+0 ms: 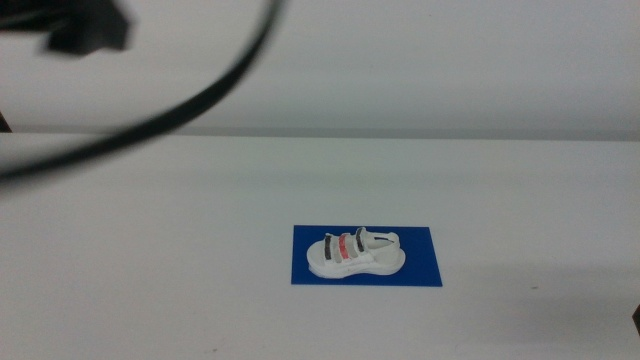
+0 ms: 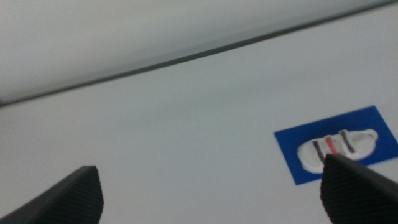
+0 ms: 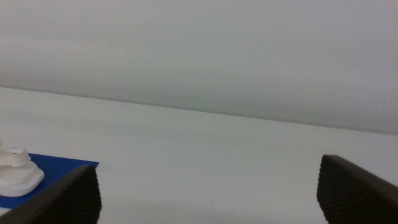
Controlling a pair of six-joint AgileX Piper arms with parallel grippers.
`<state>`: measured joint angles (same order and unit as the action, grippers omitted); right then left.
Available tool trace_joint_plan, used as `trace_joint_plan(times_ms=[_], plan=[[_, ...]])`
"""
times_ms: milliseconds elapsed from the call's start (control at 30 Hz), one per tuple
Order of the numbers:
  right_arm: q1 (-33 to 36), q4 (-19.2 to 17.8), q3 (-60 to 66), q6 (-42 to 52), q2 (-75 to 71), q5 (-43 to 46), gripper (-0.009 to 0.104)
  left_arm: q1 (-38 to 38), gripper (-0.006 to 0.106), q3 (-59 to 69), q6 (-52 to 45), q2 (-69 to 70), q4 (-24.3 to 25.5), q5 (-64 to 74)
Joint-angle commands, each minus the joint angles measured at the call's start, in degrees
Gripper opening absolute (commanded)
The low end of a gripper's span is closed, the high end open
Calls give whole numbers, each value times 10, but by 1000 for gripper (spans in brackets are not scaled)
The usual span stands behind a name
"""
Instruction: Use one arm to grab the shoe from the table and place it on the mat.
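Observation:
The small white shoe [image 1: 354,254], with two black straps and one red one, lies on its sole on the deep blue mat [image 1: 420,262], right of the centre of the white table [image 1: 150,240]. Nothing holds it. My left gripper [image 2: 208,167] is open and empty, well away from the shoe [image 2: 339,147] and the mat [image 2: 292,144]. My right gripper [image 3: 208,165] is open and empty too, and its view shows only one end of the shoe [image 3: 15,173] on a corner of the mat [image 3: 62,167]. Only the left gripper shows in the middle view.
A blurred black cable [image 1: 215,85] and a black arm part [image 1: 90,30] cross the top left of the middle view, close to the camera. The table's far edge meets a pale wall [image 1: 400,60].

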<state>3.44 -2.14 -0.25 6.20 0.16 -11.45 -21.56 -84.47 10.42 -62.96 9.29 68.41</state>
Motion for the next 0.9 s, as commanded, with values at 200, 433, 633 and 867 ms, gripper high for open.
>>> trace_joint_plan(times_ms=[200, 433, 633, 867], plan=[[0, -1, 24, 0, -22, 4, 93, 16, 94, 264, 120, 257, 69, -182], [0, -1, 24, 0, -22, 4, 93, 64, 94, 483, 162, 416, 67, -319], [0, -1, 24, 0, -22, 4, 93, 184, 94, 630, 60, 503, -53, -410], [0, -1, 24, 0, -22, 4, 93, 250, 94, 753, -50, 575, -93, -574]])
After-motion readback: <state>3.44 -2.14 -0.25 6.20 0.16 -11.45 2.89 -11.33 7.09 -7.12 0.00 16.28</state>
